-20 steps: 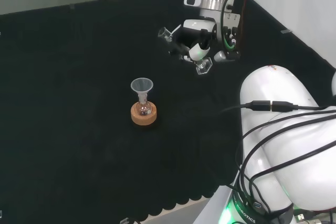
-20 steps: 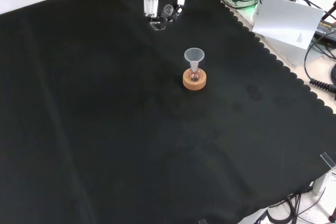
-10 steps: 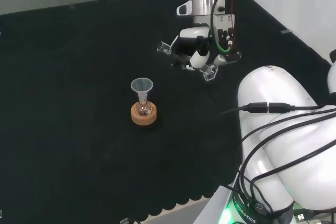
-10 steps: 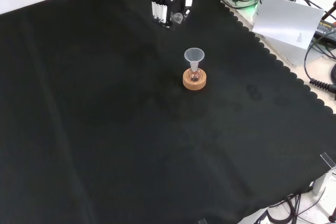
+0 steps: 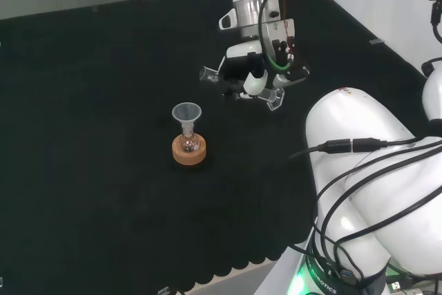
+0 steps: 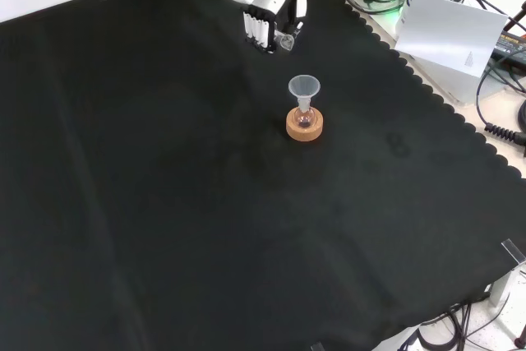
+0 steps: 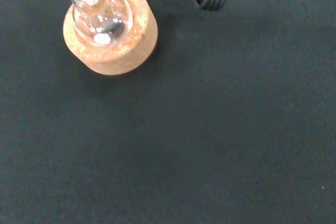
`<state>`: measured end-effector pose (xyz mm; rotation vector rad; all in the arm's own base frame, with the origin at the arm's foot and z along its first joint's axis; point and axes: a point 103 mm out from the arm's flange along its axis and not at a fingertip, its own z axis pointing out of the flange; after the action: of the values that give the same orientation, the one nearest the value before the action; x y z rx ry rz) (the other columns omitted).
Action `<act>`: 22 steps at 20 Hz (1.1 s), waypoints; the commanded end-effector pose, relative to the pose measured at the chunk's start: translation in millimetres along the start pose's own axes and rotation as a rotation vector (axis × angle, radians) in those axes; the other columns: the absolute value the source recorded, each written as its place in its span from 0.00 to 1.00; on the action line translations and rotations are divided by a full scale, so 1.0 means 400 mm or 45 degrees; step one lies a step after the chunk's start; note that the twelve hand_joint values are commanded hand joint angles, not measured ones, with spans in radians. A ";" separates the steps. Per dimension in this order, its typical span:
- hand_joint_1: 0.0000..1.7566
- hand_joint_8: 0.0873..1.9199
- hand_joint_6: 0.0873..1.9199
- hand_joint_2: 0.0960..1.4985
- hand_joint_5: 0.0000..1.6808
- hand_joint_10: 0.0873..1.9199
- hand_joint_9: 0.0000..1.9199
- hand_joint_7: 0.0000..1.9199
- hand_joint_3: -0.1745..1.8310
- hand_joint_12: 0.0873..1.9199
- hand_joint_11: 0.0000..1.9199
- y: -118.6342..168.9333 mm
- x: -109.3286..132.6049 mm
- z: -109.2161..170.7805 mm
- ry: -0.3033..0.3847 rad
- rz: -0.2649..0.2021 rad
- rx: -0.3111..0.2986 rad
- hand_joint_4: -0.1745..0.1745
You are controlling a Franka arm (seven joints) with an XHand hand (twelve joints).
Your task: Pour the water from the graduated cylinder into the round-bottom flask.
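A small round-bottom flask stands in a cork ring with a clear funnel in its neck. In the head view my hand hangs above the cloth, to the right of the funnel and beyond it. Its fingers are curled round a clear graduated cylinder, which lies almost level with its mouth toward the funnel and its foot sticking out on the other side. In the front view the hand is beyond the funnel, and the cylinder's end peeks out beside it. The wrist view looks down on the flask and ring.
Black cloth covers the bench around the flask. In the head view the arm's white links fill the right side. In the front view, cables and a white sheet lie beyond the cloth's scalloped edge at the upper right.
The hand has carried the cylinder toward the flask: lower in the head view, nearer the funnel in the front view. The flask and funnel have not moved.
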<state>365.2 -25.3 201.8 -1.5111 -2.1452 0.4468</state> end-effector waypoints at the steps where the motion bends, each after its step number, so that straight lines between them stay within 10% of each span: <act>1: 0.81 0.37 0.47 0.61 0.52 0.26 0.56 0.45 0.44 0.45 0.51 -0.003 -0.002 -0.002 -0.046 0.062 0.078 0.22; 22: 0.81 0.37 0.47 0.61 0.51 0.27 0.55 0.45 0.44 0.44 0.51 -0.015 0.058 0.004 -0.225 0.101 0.205 0.23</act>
<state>356.0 -9.1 207.5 -1.5226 -2.1267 0.7560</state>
